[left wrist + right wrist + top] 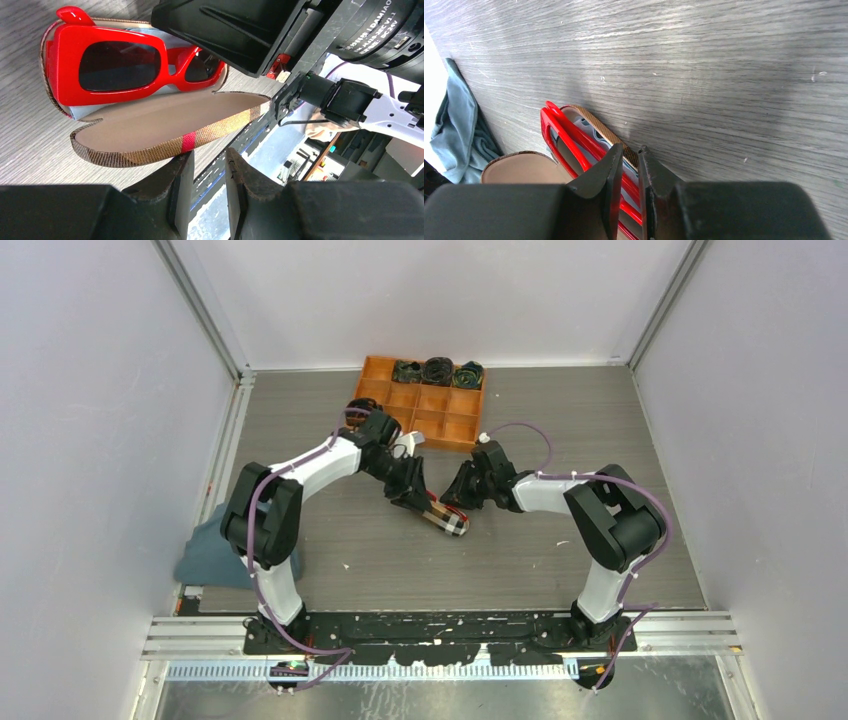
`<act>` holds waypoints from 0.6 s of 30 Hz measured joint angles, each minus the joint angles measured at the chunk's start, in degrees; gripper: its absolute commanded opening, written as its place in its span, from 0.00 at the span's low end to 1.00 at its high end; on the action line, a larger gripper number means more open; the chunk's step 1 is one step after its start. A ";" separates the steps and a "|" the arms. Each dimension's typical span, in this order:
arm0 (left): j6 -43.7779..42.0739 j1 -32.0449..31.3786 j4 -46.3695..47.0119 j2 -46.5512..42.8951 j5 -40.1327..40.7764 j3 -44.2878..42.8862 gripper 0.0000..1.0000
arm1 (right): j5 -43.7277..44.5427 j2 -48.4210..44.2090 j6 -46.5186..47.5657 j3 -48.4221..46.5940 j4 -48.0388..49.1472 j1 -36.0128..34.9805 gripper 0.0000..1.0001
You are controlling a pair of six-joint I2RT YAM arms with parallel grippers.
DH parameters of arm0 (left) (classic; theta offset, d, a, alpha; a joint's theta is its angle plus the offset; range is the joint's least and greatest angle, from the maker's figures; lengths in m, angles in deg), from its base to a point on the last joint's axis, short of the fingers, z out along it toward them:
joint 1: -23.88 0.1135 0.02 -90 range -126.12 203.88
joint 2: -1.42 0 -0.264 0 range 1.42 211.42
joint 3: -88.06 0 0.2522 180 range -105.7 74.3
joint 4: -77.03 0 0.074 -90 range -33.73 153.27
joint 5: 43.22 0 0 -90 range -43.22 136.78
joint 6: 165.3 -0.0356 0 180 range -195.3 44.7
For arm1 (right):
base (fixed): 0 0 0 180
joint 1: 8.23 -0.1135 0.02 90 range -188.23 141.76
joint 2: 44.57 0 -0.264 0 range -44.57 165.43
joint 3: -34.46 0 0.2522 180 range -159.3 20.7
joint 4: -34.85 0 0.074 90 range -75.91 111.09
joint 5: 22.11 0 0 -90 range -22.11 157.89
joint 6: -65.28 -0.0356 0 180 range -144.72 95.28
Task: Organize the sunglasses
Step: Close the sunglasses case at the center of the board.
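**Left tool point(207, 160) loose, right tool point(626, 150) clamped on the case holding the bright red plastic-framed sunglasses point(115, 67)**

At the far left, a crumpled grey-blue cloth point(205, 555) lies at the edge of the grey wood-grain table point(350, 550). Near the middle, the left tool hangs beside the tan-and-black plaid oblong glasses case point(447, 520). Its fingers point(177, 190) are drawn close with a slim empty gap, grasping nothing, and the rim of the open lid point(165, 120) meets the tip of one finger. The sunglasses, dark-lensed, lie in the case's pale-lined lower half. On the right, the right tool sits low over the case, clenched on the rim, which runs between its fingers point(606, 175). Behind both, at the back of the table, sits an orange compartmented tray point(420, 400) with three dark rolled items point(437, 370) in its rear row.
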 measured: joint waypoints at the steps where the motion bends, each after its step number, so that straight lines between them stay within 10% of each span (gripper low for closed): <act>1: 0.20 -0.02 0.26 0.00 0.02 0.00 0.31 | 0.11 0.00 0.00 0.00 0.00 -0.04 0.24; 18: 2.67 -0.02 1.36 4.22 -0.61 -3.45 0.30 | 1.95 -1.84 -0.02 2.12 0.94 -0.79 0.23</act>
